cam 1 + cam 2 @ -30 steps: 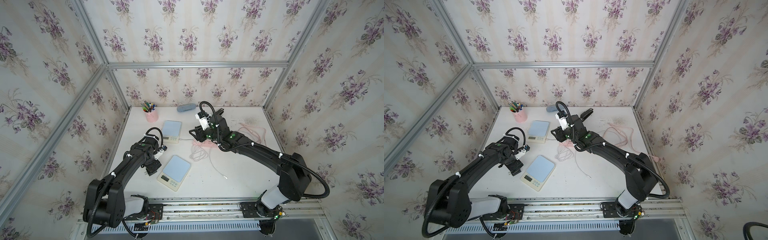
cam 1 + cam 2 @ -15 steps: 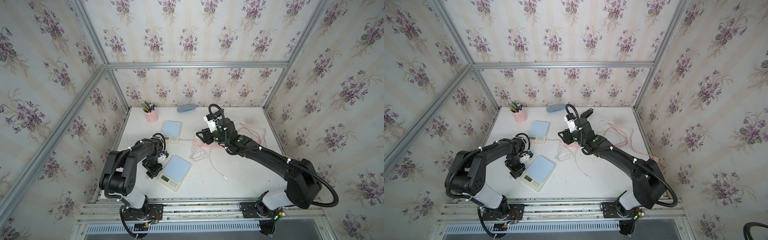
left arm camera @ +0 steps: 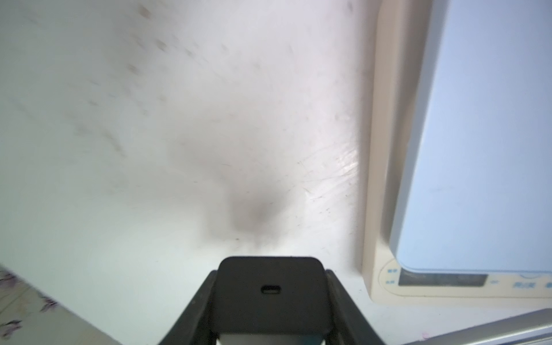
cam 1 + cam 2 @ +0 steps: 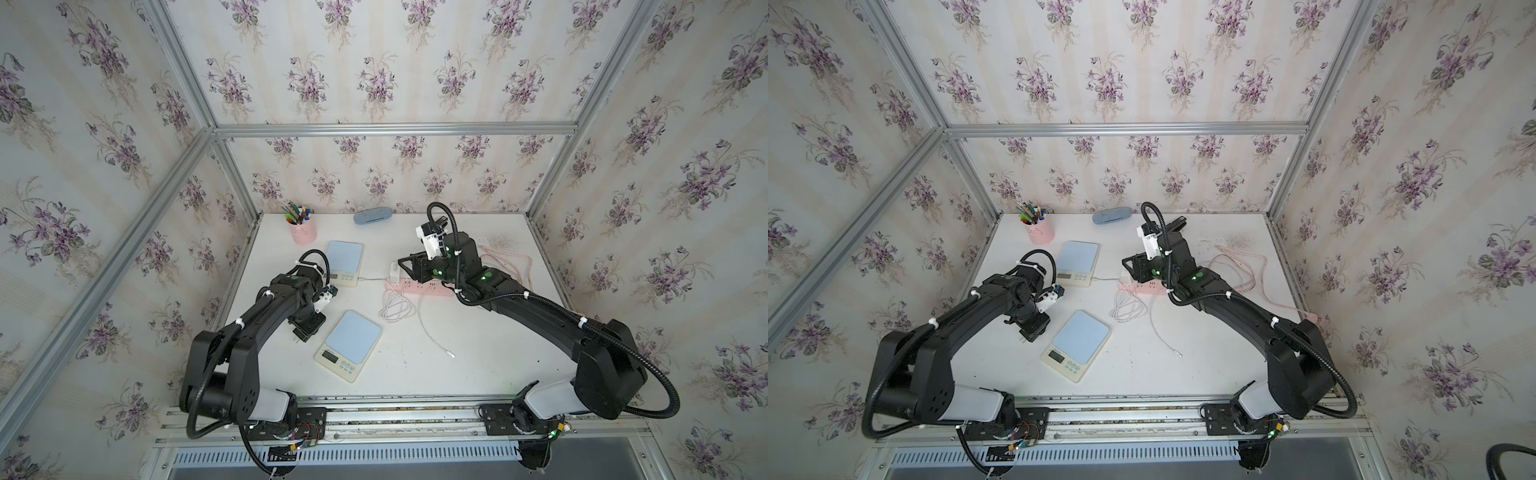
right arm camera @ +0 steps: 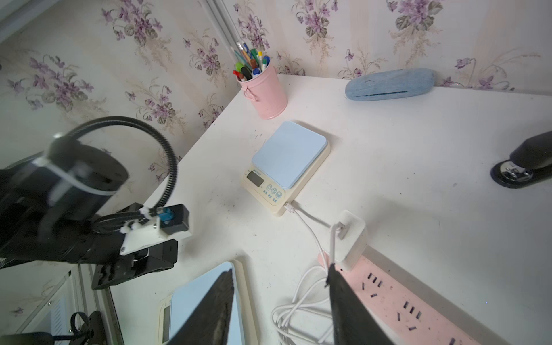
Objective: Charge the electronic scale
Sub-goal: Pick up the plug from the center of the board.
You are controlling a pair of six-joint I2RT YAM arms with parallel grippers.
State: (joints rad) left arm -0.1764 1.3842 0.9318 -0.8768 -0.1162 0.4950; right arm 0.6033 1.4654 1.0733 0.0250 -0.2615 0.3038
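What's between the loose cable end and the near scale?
Nothing visible. In both top views bare table separates the loose cable end from the near scale. The left gripper, with the black adapter, is on the scale's opposite side; the right gripper is by the power strip. The scale's port isn't visible.

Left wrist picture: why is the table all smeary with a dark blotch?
Left wrist view: the table is streaked, likely motion blur, while the black charger looks sharp; the blotch is a soft shadow. Right wrist view: the left arm is blurred too.
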